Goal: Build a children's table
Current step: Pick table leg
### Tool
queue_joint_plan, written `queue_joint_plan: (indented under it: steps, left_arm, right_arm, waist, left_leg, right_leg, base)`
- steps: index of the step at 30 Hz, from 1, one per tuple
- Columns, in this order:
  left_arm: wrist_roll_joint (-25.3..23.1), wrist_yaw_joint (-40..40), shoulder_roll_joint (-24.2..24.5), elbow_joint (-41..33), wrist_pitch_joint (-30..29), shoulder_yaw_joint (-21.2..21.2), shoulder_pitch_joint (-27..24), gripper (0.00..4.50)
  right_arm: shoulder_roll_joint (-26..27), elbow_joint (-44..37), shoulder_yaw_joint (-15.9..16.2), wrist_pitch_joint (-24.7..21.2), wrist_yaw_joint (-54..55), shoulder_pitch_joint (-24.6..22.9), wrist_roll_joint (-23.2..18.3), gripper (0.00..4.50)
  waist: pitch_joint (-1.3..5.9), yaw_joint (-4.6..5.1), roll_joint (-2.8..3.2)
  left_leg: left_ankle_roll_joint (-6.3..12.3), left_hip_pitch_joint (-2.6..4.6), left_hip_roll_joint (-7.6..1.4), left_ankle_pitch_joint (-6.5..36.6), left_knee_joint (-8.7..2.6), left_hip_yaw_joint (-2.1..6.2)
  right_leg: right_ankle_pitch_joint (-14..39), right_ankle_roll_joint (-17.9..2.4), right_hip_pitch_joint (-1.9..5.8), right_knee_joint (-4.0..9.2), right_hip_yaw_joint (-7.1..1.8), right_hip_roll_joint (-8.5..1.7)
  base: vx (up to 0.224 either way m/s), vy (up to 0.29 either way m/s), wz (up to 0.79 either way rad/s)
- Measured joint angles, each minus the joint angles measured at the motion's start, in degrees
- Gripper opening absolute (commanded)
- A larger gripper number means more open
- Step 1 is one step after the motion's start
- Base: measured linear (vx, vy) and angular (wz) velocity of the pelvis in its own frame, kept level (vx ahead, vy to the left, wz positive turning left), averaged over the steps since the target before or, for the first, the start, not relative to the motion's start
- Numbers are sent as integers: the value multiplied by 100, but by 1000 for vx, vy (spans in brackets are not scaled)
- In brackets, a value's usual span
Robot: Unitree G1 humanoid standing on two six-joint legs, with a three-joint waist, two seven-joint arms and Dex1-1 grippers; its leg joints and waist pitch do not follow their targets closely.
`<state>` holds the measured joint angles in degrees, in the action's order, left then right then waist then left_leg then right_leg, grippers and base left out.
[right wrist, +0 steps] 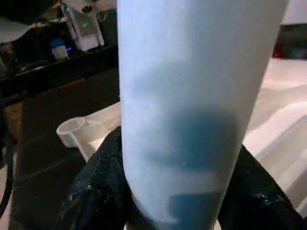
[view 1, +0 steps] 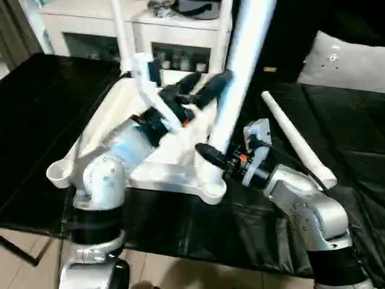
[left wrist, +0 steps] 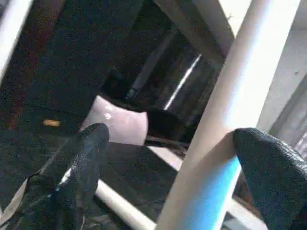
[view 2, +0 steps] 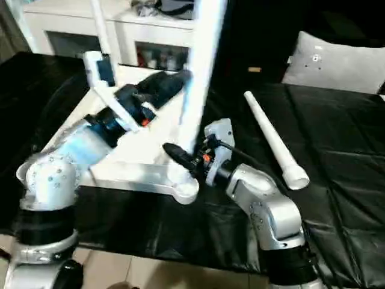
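Note:
The white tabletop [view 1: 157, 176] lies upside down on the black table. One white leg [view 1: 236, 66] stands in its near right corner socket [view 1: 212, 188]. My right gripper [view 1: 209, 154] is shut on this leg just above the socket, with both fingers [right wrist: 98, 184] pressed to it. Higher up, my left gripper [view 1: 203, 88] is open around the same leg [left wrist: 225, 120], which rests against one finger [left wrist: 268, 167]. A second leg [view 1: 121, 30] rises at the far left corner. A loose leg [view 1: 296, 141] lies on the table to the right.
A grey-white pillow-like bag [view 1: 344, 59] sits at the back right. White shelving [view 1: 90, 24] stands behind the table. The black table's front edge [view 1: 198, 256] runs close to my body, with tiled floor below.

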<state>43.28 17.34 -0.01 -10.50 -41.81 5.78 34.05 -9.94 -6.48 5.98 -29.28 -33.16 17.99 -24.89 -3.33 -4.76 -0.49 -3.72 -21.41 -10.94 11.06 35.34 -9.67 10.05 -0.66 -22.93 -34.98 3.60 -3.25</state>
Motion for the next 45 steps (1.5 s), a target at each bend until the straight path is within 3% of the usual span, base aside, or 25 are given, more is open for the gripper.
queue_joint_plan:
  steps: [5, 9, 12, 17, 27, 34, 38, 41, 45]
  left_arm:
    - [140, -700, -264, 567, 493, 612, 79, 450]
    - [-202, -1142, -190, 1122, 702, 988, 174, 450]
    - [-499, -1024, -93, 1390, 713, 741, 217, 450]
    - [-588, -662, 13, 1363, 566, 172, 384, 450]
    - [-961, -118, 415, 513, 340, -799, 232, 450]
    - [-1511, -69, 632, 560, 498, -1088, 236, 450]
    - [-1745, 121, 1066, 840, 669, -1148, 241, 450]
    - [-1965, 508, 1712, 1071, 796, -1137, 147, 450]
    - [-2283, 1532, 2553, 1323, 1106, -1384, -127, 450]
  right_arm:
    - [131, 100, -106, 119, 177, 81, 82, 190]
    - [120, 40, -24, 293, 28, 83, 86, 190]
    - [106, 35, 83, 316, 6, 83, 93, 189]
    - [115, 36, 112, 377, 19, 83, 118, 189]
    - [8, 193, 113, 516, 195, 82, 427, 189]
    - [24, 279, 72, 336, 258, 81, 425, 189]
    - [307, 280, -291, 246, 687, 159, 210, 189]
    - [162, 208, -592, 76, 1038, 233, 239, 189]
    - [188, 209, -944, -314, 1395, 174, 201, 189]
  waist:
    - [-2, 88, 8]
    - [-1, 167, 16]
    - [-2, 135, 17]
    - [-4, 120, 29]
    - [-5, 165, 86]
    - [-5, 177, 88]
    - [-5, 201, 91]
    - [-1, 233, 99]
    - [-3, 263, 99]
  left_leg:
    - [-2, 8, -1, -1, 0, 4]
    - [-2, 4, -2, -2, -1, 8]
    - [-1, -4, -1, -2, -1, 8]
    - [5, -12, 2, 3, -1, 3]
    - [1, 4, 1, 1, -9, 1]
    - [0, 4, 1, 0, -9, 2]
    - [0, -1, 1, 0, -11, 1]
    - [-1, 0, 2, -1, -12, 1]
    - [-4, 0, 4, -3, -30, -1]
  right_leg:
    - [0, 6, 3, -3, 4, 2]
    - [-1, 9, 3, 0, 8, 2]
    - [0, 11, 2, 6, 8, 0]
    - [-10, -13, 0, 8, 6, -6]
    - [2, 3, 0, 1, 7, -5]
    - [1, 5, 1, 0, 7, -5]
    - [1, 5, -8, 0, 5, -3]
    - [-2, 0, -8, 1, 4, -2]
    - [1, -6, -13, 2, 2, -2]
  base:
    - [0, 0, 0]
    - [0, 0, 0]
    - [0, 0, 0]
    - [0, 0, 0]
    - [0, 0, 0]
    - [0, 0, 0]
    - [0, 0, 0]
    - [0, 0, 0]
    - [0, 0, 0]
